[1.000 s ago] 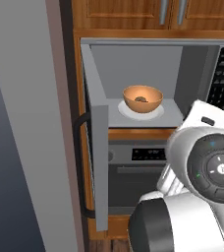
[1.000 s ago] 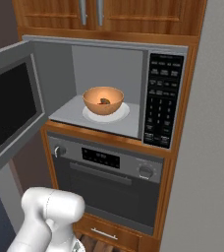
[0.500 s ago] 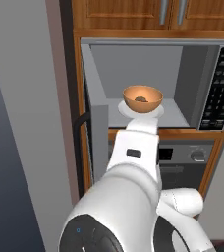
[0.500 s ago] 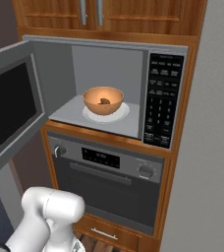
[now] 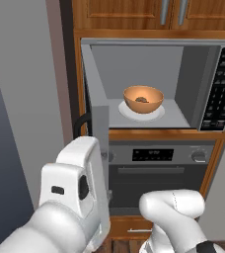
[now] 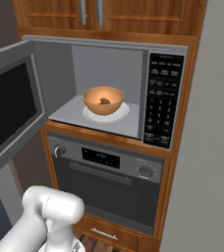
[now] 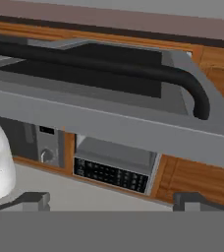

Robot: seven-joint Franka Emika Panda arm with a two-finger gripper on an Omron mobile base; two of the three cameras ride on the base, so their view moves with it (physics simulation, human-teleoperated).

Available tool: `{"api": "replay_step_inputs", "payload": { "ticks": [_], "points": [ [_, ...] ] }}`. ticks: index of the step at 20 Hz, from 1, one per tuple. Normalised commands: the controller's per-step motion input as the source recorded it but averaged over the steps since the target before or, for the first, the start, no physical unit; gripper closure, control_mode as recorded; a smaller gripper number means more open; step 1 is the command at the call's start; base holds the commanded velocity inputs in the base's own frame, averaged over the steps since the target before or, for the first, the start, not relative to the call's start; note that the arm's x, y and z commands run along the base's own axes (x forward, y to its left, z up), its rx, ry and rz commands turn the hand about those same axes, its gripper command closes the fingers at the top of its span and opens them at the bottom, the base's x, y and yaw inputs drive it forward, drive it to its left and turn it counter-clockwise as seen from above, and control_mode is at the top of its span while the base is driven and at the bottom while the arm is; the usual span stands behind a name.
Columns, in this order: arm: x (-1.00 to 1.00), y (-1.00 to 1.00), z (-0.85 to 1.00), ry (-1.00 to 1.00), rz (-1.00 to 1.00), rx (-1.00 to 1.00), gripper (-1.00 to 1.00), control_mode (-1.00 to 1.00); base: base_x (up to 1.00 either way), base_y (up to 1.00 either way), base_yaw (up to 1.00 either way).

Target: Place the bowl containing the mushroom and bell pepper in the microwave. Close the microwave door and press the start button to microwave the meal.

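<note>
Inside the microwave (image 6: 109,88), the bowl (image 6: 103,100) sits on the white turntable plate (image 6: 121,114), with the oven (image 6: 109,177) below. Microwave door (image 6: 11,110) stands swung wide; the gripper (image 7: 109,201), fingers apart, faces its black handle (image 7: 133,71).

The microwave (image 6: 109,88) floor carries a white turntable plate (image 6: 121,114) — bowl (image 6: 103,100) atop.

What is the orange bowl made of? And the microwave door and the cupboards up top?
The bowl looks like smooth plastic or glazed ceramic: even orange-tan, no grain. The microwave door looks like brushed grey steel around a dark glass window, with a black, probably plastic, handle. The cupboards look like varnished brown wood, with visible grain.
</note>
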Motion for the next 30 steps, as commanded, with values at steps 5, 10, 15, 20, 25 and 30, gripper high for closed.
{"api": "replay_step_inputs", "payload": {
  "ticks": [5, 10, 15, 20, 25, 30],
  "points": [
    [0.04, 0.61, -0.38, -0.02, -0.05, -0.15, -1.0, -1.0, 0.0, 0.0, 0.0],
    [0.22, 0.32, -0.28, -0.03, -0.12, -0.1, -1.0, -1.0, 0.0, 0.0, 0.0],
    [0.38, 0.29, -0.18, -0.02, -0.21, -0.08, -1.0, -1.0, 0.0, 0.0, 0.0],
    [0.23, 0.26, -0.17, 0.0, -0.24, -0.08, -1.0, -1.0, 0.0, 0.0, 0.0],
    [0.4, 0.15, -0.16, 0.0, -0.29, -0.07, -1.0, -1.0, 0.0, 0.0, 0.0],
    [0.55, 0.2, -0.09, 0.0, -0.25, -0.06, -1.0, -1.0, 0.0, 0.0, 0.0]
  ]
}}
